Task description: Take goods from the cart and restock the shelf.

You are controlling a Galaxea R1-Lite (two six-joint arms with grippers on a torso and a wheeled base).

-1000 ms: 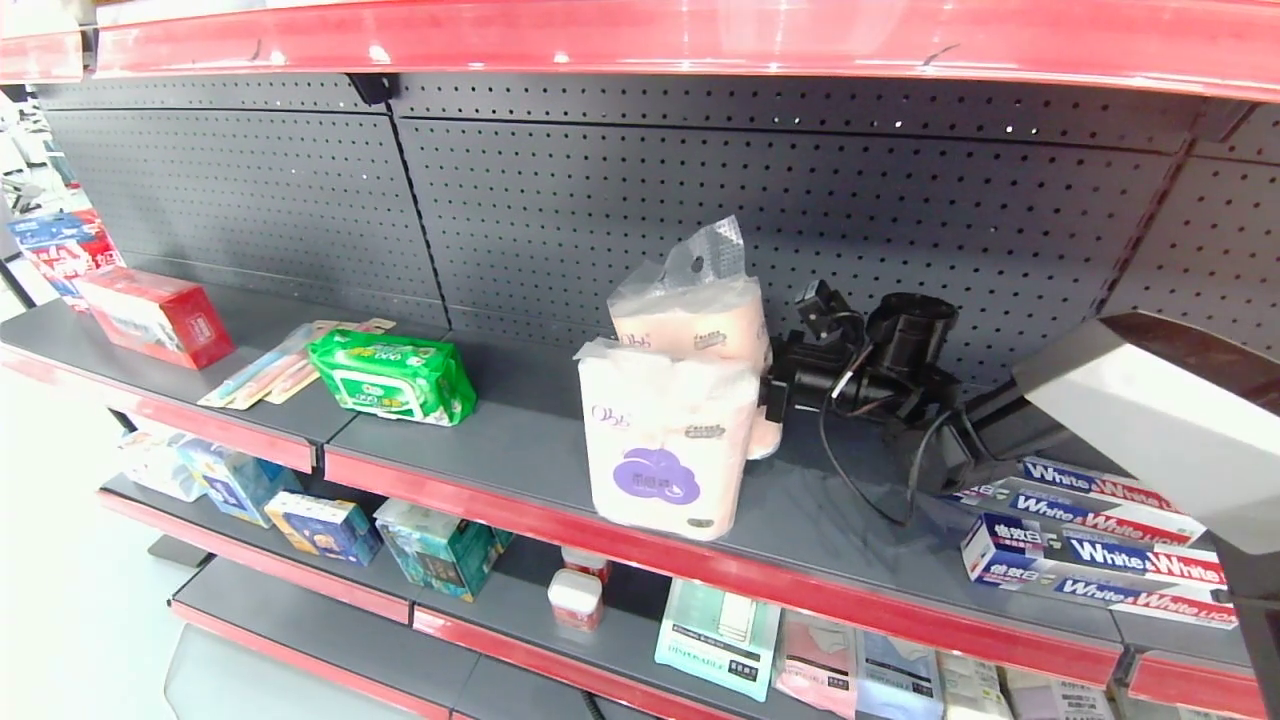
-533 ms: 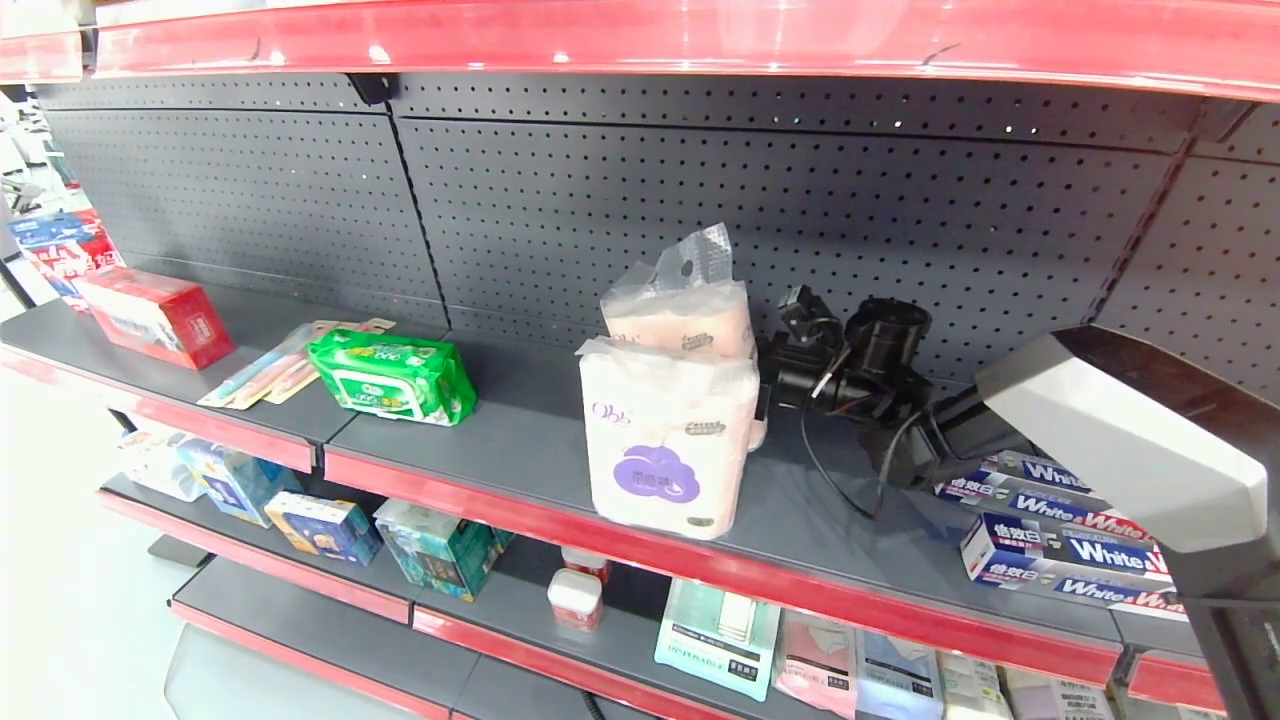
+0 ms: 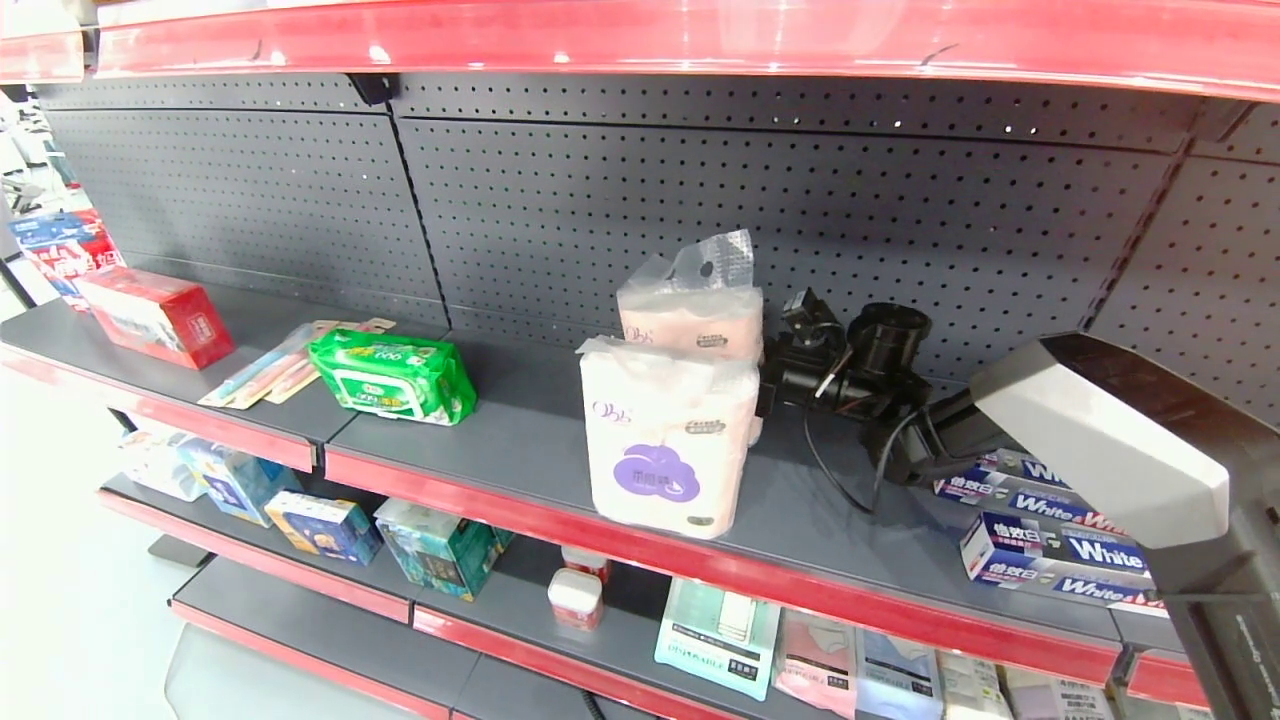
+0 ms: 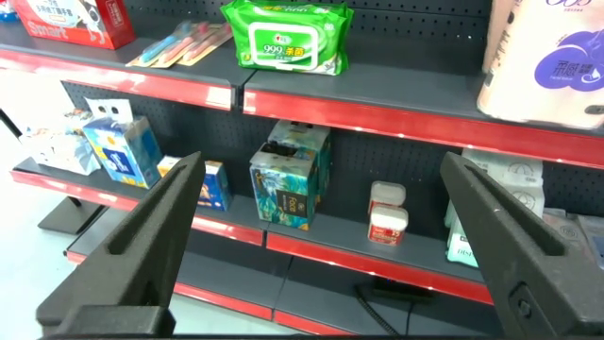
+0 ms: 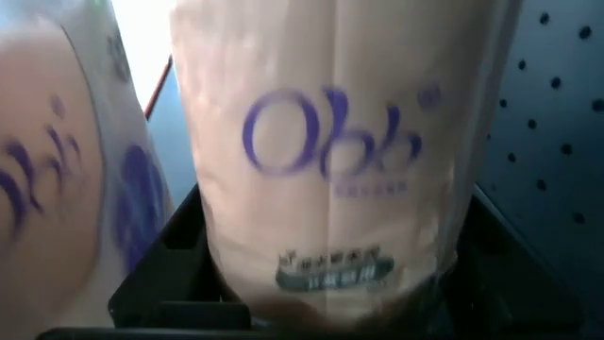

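A pink toilet paper pack in clear wrap stands at the back of the middle shelf, and my right gripper is shut on it from the right. The right wrist view has this pack between the dark fingers. Just in front stands a second, white and purple toilet paper pack, whose side lies close beside the held one. My left gripper hangs open below the shelf front, nothing between its fingers.
On the same shelf lie a green wipes pack, toothbrushes, a red box to the left, and toothpaste boxes to the right under my right arm. Lower shelves hold boxed goods. Bare shelf lies between wipes and paper packs.
My right arm has shifted left and lowered the pink pack, so it now sits lower behind the front pack. The left gripper's earlier state was the same: open.
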